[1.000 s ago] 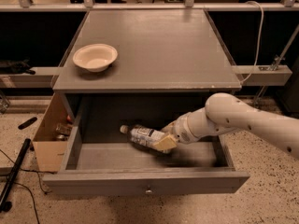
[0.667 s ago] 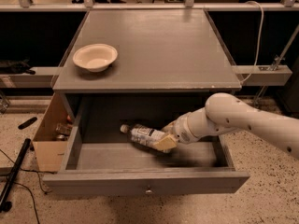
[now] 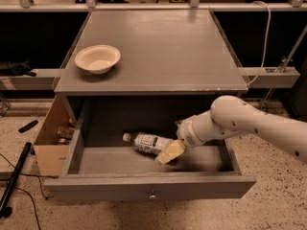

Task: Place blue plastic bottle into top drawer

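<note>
The top drawer [image 3: 148, 188] is pulled open under the grey cabinet top, its small round knob at the front. The blue plastic bottle [image 3: 146, 143], clear with a white cap and a white-and-bluish label, lies nearly flat inside the drawer near the middle, cap pointing left. My gripper [image 3: 169, 152], with cream fingers on a white arm reaching in from the right, is down inside the drawer. It is open at the bottle's bottom end, low over the drawer floor.
A cream round bowl [image 3: 97, 58] sits on the cabinet top [image 3: 163, 47] at the left. A brown cardboard box [image 3: 50, 145] with small items stands on the floor left of the drawer. A black pole [image 3: 12, 181] and cables lie at the lower left.
The gripper has opened and the bottle has sunk slightly lower into the drawer. Nothing else has moved.
</note>
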Motion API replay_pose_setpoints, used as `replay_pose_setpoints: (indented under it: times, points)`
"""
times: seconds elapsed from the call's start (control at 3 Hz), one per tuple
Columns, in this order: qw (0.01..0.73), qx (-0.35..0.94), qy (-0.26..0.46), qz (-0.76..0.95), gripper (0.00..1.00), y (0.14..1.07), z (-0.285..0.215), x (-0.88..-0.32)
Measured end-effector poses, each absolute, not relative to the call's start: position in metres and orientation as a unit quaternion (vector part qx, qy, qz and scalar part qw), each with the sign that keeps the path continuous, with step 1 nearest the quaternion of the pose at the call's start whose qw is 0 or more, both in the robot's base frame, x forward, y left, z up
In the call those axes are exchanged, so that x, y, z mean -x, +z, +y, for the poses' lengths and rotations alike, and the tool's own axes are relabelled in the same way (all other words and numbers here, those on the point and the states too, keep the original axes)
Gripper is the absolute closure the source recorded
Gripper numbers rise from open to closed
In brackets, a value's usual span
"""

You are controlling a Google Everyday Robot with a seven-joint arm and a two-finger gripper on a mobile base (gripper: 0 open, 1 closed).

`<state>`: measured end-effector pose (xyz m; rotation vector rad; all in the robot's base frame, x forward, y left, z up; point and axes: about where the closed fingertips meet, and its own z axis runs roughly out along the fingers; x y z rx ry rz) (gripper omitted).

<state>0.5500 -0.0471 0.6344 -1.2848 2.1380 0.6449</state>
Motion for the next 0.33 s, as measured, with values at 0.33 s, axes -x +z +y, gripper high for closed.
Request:
replay_pose_setpoints:
  times: [0.33]
  points:
    - [0.279,0.479,0.240,0.797,0.00,0.6344,-0.0470,-0.5500]
